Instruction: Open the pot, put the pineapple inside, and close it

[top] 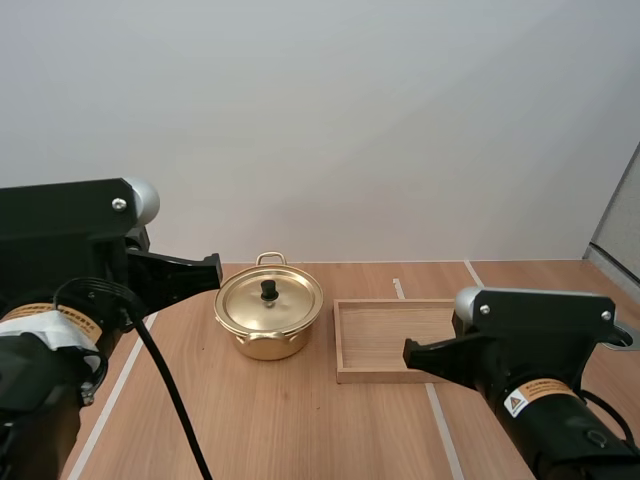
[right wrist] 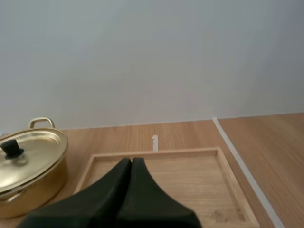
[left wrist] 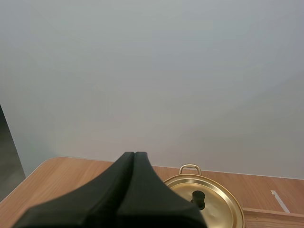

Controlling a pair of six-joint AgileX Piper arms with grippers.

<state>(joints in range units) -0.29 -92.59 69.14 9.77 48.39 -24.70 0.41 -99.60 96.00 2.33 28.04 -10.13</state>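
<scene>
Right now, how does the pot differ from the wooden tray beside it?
The pot is round, shiny gold metal; the wooden tray is rectangular pale wood. The pot is closed by its lid with a black knob; the tray is open-topped. The pot stands taller than the shallow tray. Both rest on the table, side by side, not touching.

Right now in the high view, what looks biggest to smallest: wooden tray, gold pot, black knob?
Rectangular wooden tray, barely bigger
Round golden metal pot, nearly alike
Small black lid knob

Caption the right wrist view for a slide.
Right pincer, shut, faces the wooden tray, lidded gold pot beside the tray.
</scene>
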